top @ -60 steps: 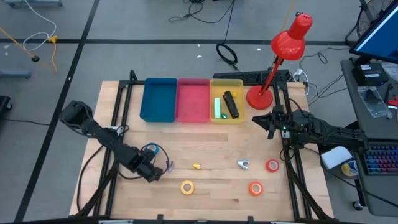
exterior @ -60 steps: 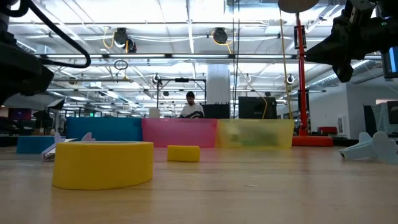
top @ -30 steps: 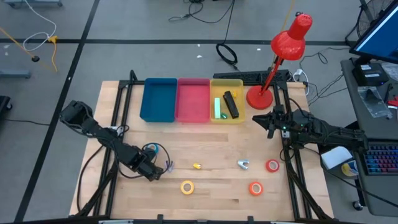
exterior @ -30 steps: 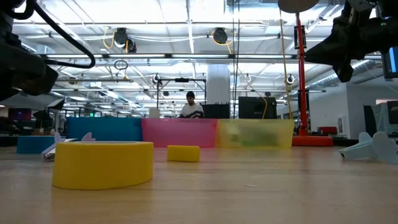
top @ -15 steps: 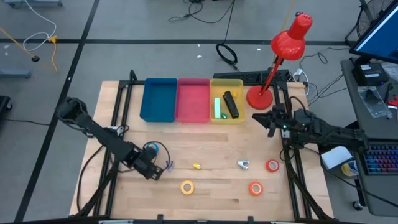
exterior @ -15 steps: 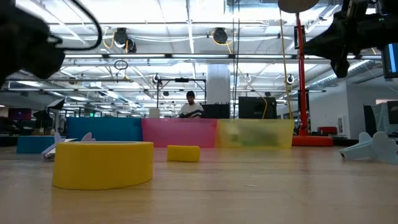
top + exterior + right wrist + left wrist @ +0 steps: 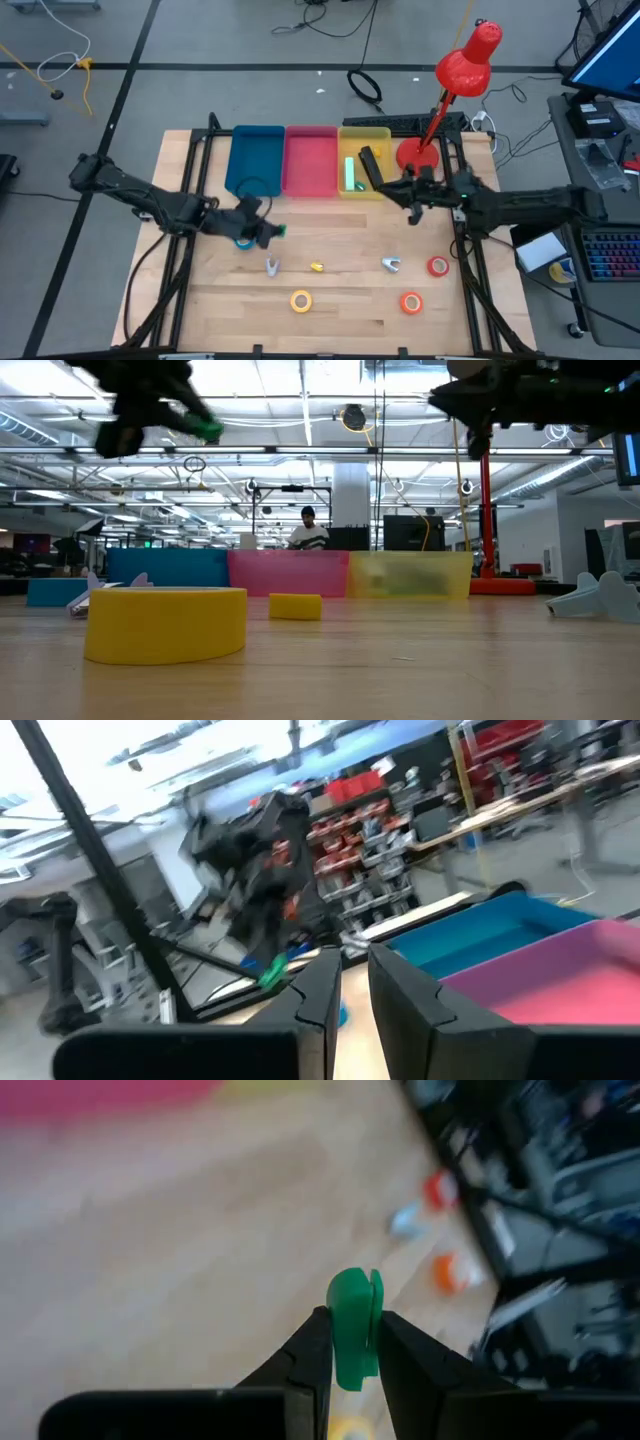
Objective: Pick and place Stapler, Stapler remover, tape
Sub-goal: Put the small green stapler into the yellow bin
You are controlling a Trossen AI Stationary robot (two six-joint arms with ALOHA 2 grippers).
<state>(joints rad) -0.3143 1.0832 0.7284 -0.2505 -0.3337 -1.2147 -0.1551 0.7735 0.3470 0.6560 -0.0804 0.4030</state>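
Yellow bin [image 7: 385,135]: green stapler [image 7: 349,174], black stapler [image 7: 372,168].

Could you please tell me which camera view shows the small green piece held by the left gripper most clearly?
The left wrist view: the green piece sits pinched between the left gripper fingers. The high view shows only a green speck at the gripper tip, the low view a blurred green spot, the right wrist view a distant green fleck.

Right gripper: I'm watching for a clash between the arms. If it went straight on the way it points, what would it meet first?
Probably the left gripper with its small green piece; the right gripper points left. Depth is unclear.
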